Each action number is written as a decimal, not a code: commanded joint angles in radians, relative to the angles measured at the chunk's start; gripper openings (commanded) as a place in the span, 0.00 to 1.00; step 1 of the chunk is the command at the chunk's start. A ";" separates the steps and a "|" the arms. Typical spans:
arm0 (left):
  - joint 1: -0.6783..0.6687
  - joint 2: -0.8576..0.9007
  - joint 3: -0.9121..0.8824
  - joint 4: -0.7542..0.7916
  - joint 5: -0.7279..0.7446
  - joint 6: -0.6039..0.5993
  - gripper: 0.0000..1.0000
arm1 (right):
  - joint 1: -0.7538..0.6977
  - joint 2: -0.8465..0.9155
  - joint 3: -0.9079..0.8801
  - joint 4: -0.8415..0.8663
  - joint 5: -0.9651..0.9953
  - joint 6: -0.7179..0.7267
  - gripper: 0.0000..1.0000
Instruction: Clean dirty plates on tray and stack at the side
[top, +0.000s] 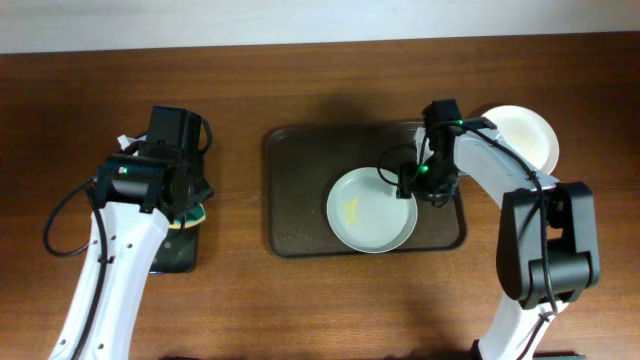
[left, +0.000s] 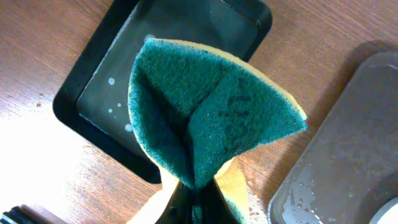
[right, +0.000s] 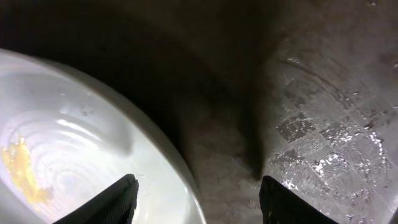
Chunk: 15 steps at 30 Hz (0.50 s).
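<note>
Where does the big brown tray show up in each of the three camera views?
Overhead: the tray sits mid-table, holding a yellow-smeared plate.
Left wrist: its wet corner fills the right edge, beyond the sponge.
Right wrist: its wet floor fills the right half, beside the plate.
Shared landmark: the smeared plate links overhead and right wrist; the sponge links overhead and left wrist.

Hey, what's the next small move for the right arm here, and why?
Probably close the right tool on the rim of the plate. Its open fingers sit either side of that rim on the tray. The plate has a yellow smear, and the sponge hangs over the black tray, so the plate likely needs steadying first.
</note>
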 joint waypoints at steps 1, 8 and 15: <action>0.005 -0.014 0.002 0.005 0.005 0.016 0.00 | 0.030 -0.019 -0.071 0.015 0.022 0.023 0.64; 0.005 -0.014 0.002 0.015 0.058 0.044 0.00 | 0.038 -0.019 -0.133 0.041 0.027 0.098 0.22; -0.055 -0.009 -0.084 0.286 0.537 0.254 0.00 | 0.040 -0.019 -0.133 0.101 -0.005 0.098 0.04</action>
